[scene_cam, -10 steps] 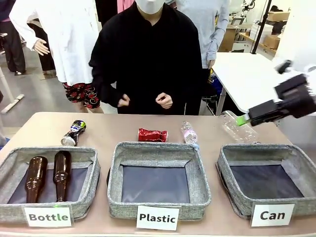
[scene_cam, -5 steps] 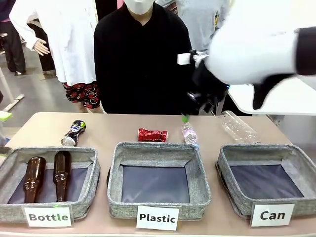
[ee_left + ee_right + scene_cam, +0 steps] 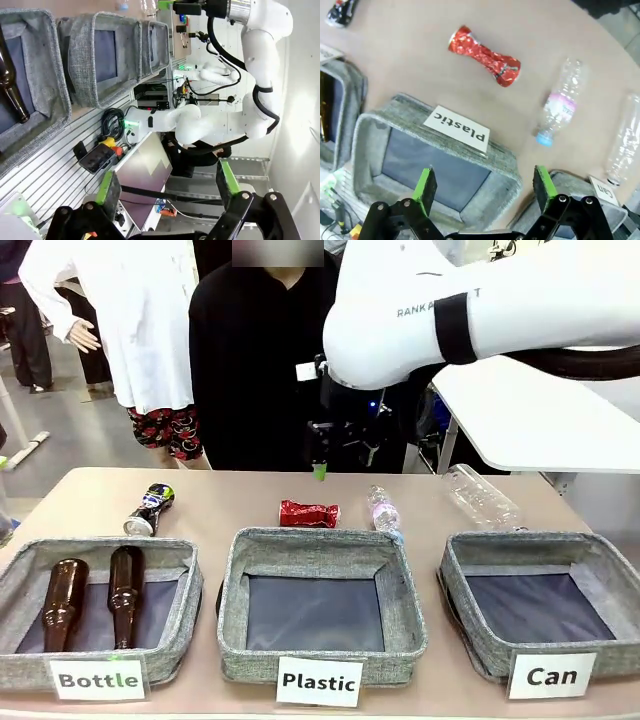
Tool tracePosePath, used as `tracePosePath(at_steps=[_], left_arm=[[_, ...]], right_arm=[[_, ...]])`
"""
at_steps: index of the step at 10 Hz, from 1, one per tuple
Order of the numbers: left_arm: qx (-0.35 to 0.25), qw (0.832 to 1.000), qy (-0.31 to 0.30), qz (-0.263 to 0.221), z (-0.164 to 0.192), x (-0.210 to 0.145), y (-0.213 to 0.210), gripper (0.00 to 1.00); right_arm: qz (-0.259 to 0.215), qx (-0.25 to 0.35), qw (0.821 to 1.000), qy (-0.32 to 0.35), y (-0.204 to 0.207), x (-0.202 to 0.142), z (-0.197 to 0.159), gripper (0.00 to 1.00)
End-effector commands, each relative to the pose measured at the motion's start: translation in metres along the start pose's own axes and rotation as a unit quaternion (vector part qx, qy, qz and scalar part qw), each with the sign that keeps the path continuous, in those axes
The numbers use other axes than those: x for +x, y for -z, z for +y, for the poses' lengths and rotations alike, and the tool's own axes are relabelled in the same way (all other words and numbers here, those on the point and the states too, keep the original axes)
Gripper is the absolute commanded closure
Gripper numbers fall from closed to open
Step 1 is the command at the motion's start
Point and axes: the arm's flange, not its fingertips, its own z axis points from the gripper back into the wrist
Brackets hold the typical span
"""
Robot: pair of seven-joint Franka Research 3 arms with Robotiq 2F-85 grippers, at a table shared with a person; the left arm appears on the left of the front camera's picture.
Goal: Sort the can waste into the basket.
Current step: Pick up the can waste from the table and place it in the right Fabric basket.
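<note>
Two cans lie on the tabletop (image 3: 230,495): the red can (image 3: 309,513) behind the middle basket (image 3: 315,538), the dark can (image 3: 149,509) far left. My right gripper (image 3: 485,184) hangs open short of the red one, above the middle basket's far edge. I should move over the red can, go down, pinch its thin middle, then carry it to the Can basket (image 3: 520,543).

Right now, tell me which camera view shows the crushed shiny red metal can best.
The right wrist view: it looks down on the crushed shiny red metal can, whole and close. The front view shows it small, side-on, beyond the grey fabric basket labelled Plastic. The left wrist view faces basket sides.
</note>
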Motion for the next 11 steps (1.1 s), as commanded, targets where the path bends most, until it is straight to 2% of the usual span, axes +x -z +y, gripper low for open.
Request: tracePosePath(at_steps=[1,2,3,4,5,8,9,11], left_arm=[[-0.005,1.000,-0.007,0.002,0.000,-0.003,-0.001,0.00],[-0.005,1.000,-0.007,0.002,0.000,-0.003,-0.001,0.00],[-0.005,1.000,-0.007,0.002,0.000,-0.003,-0.001,0.00],[-0.005,1.000,-0.007,0.002,0.000,-0.003,-0.001,0.00],[-0.005,1.000,-0.007,0.002,0.000,-0.003,-0.001,0.00],[-0.005,1.000,-0.007,0.002,0.000,-0.003,-0.001,0.00],[-0.005,1.000,-0.007,0.002,0.000,-0.003,-0.001,0.00],[-0.005,1.000,-0.007,0.002,0.000,-0.003,-0.001,0.00]], right_arm=[[0.006,0.004,1.000,-0.006,0.008,0.005,0.006,0.00],[0.017,-0.002,0.999,0.045,0.017,0.009,0.015,0.00],[0.009,0.028,0.990,0.137,0.024,0.026,0.029,0.00],[-0.006,0.025,0.973,0.229,0.038,0.047,0.039,0.00],[-0.006,0.040,0.962,0.271,0.046,0.055,0.043,0.00],[-0.014,0.059,0.945,0.320,0.067,0.063,0.041,0.00],[-0.004,0.053,0.949,0.312,0.072,0.066,0.039,0.00],[0.014,0.043,0.967,0.249,0.085,0.075,0.036,0.00]])
